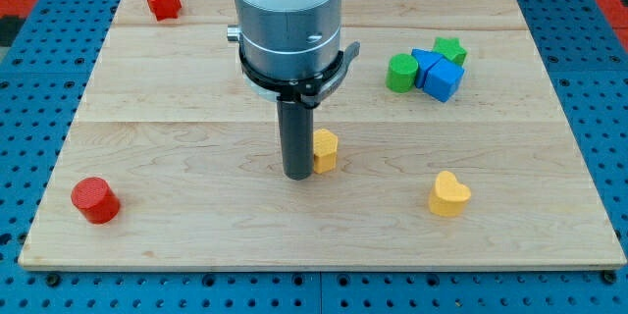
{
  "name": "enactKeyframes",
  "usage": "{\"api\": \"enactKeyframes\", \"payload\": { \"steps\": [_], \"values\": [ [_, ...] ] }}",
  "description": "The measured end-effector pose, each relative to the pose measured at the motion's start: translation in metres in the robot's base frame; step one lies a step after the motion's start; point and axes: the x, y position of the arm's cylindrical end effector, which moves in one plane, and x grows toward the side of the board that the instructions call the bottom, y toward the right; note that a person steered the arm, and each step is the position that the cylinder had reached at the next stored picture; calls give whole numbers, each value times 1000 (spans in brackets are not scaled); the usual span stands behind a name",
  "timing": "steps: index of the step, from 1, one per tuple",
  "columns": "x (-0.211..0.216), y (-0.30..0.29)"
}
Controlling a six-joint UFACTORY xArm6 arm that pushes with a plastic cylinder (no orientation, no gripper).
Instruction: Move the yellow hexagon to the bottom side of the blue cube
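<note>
Fingerless rod, nothing gripped, my tip [297,176] touching yellow hexagon [325,150] from view's left, blue cube [443,78] well apart upper right.

The surface [196,128] is pale, smooth wood with visible grain; upon it, the yellow hexagon [326,149] looks matt.

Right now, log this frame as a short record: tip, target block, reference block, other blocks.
tip: my tip at the yellow hexagon's left side, apparently touching
target: yellow hexagon, board centre
reference: blue cube, upper right, in a cluster
cluster: green cylinder, green star, second blue block
others: yellow heart, red cylinder, red star
</note>
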Motion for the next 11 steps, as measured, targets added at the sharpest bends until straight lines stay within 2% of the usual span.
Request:
{"api": "enactKeyframes", "payload": {
  "steps": [1,2,3,5,6,8,9,10,11],
  "values": [
    [-21,14],
    [-16,76],
    [13,127],
    [-23,76],
    [-60,126],
    [3,170],
    [3,177],
    [-24,163],
    [-17,176]
  ]
}}
